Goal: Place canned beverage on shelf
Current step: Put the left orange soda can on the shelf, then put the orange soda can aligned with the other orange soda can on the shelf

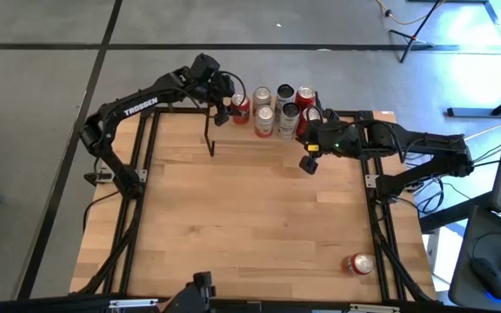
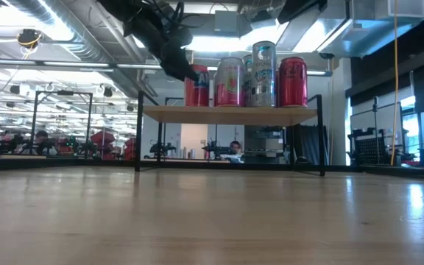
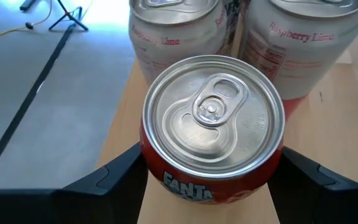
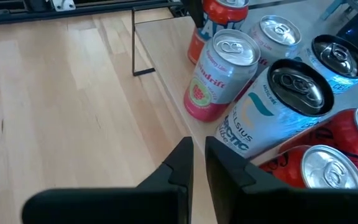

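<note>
Gripping orange Fanta can point(image 3: 213, 134), silver lid, on shelf point(image 2: 227, 114): left tool point(image 1: 230, 108); right tool point(image 4: 197, 163) closed, empty

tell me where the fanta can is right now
In the high view the Fanta can sits at the shelf's left end, gripped by the left hand, beside the raspberry lime cans.

my left gripper point(image 3: 210, 180) shows only two dark finger stubs, cut off at my left wrist picture's bottom edge — the fanta can point(image 3: 213, 134) hides the rest. the raspberry lime cans point(image 3: 303, 43) behind it are cropped at the top. in the low view the far people are too small to tell — the shelf point(image 2: 230, 114) hides part of them.
</note>
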Tool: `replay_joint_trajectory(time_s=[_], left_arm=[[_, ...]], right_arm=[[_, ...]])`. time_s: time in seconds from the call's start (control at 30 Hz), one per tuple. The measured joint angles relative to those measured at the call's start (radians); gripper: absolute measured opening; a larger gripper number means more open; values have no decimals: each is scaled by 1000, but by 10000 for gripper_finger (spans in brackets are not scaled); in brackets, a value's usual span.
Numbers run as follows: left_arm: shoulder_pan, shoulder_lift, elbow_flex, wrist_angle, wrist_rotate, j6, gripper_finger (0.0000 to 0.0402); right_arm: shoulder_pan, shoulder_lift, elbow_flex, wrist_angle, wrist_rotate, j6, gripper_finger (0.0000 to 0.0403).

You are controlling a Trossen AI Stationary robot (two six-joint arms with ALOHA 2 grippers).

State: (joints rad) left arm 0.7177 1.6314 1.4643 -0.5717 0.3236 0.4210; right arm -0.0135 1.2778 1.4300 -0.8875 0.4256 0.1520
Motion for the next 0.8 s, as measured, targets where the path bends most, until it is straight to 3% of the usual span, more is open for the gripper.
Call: replay_joint_trajectory(time_s=[0.17, 0.37, 0.6, 0.8], left_arm=[[-1, 0, -1, 14, -15, 1, 259], [-9, 0, -2, 15, -30, 8, 317], [-64, -50, 49, 7, -224, -1, 360], [-119, -138, 89, -4, -238, -49, 363]], right_arm=[[0, 0, 0, 2, 0, 0, 37], [0, 0, 0, 2, 0, 0, 37], [0, 0, 0, 23, -40, 0, 37], [0, 0, 0, 114, -68, -1, 37]])
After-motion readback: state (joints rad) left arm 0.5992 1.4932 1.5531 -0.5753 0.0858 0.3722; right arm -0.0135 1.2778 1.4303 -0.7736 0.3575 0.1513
